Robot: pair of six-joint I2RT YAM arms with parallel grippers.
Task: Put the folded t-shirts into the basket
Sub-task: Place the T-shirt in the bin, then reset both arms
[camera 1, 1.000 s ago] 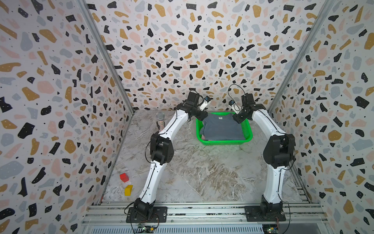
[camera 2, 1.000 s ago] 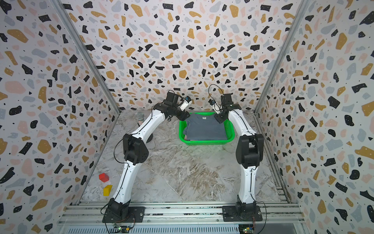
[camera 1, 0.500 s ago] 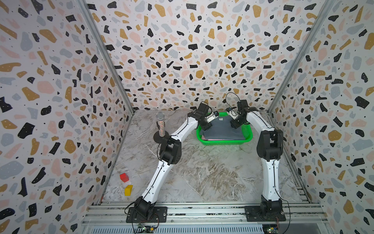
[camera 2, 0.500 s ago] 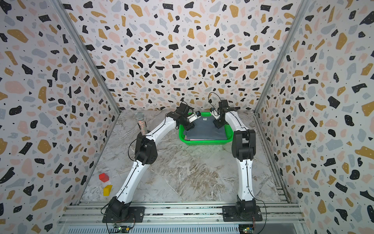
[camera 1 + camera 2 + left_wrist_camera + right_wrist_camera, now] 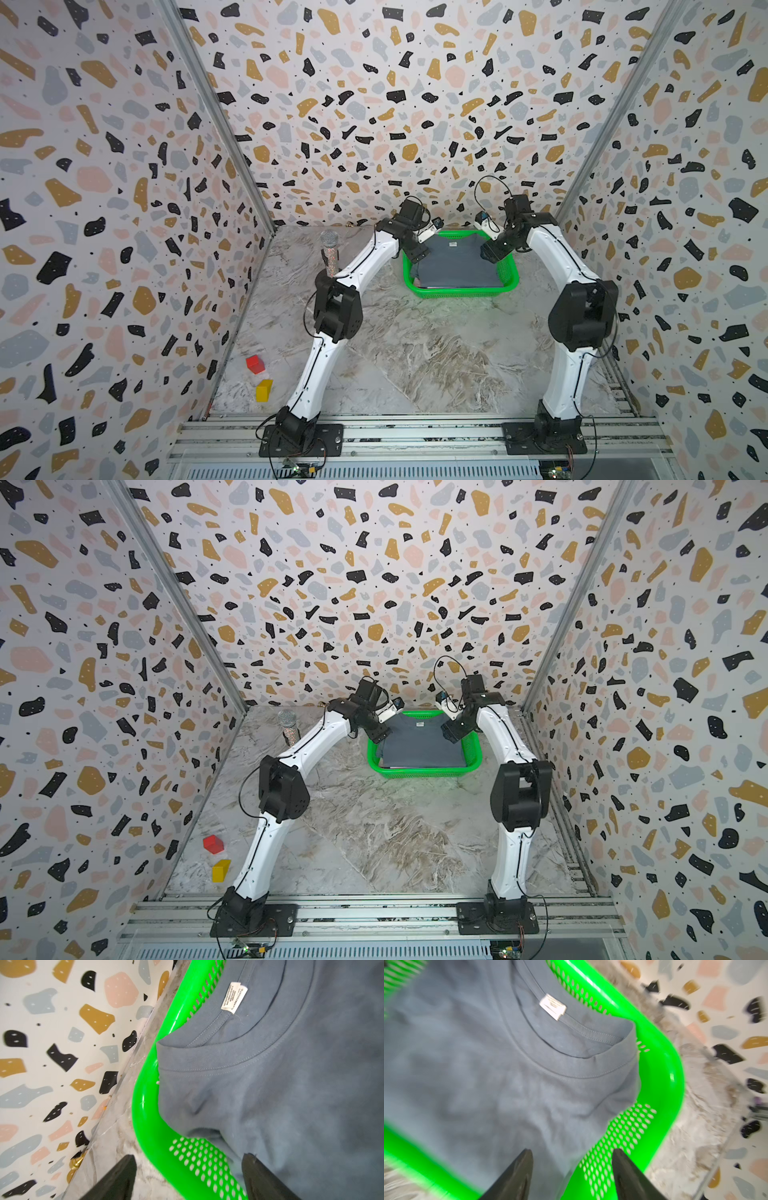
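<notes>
Grey shirt (image 5: 457,266) sits in green basket (image 5: 457,291)
Left end effector (image 5: 432,228) and right end effector (image 5: 485,224), jaws wide (both empty), wait each side of its collar end (image 5: 453,243).

Left arm (image 5: 316,374) & right arm (image 5: 567,374): glossy white curved shells w/ bulky black joint housings (image 5: 336,309), thin black cables (image 5: 491,176) along each, looping free nr wrists. Black square base plates (image 5: 301,440) w/ silver screws. Fingers (image 5: 116,1180) dark, tapered, matte.
</notes>
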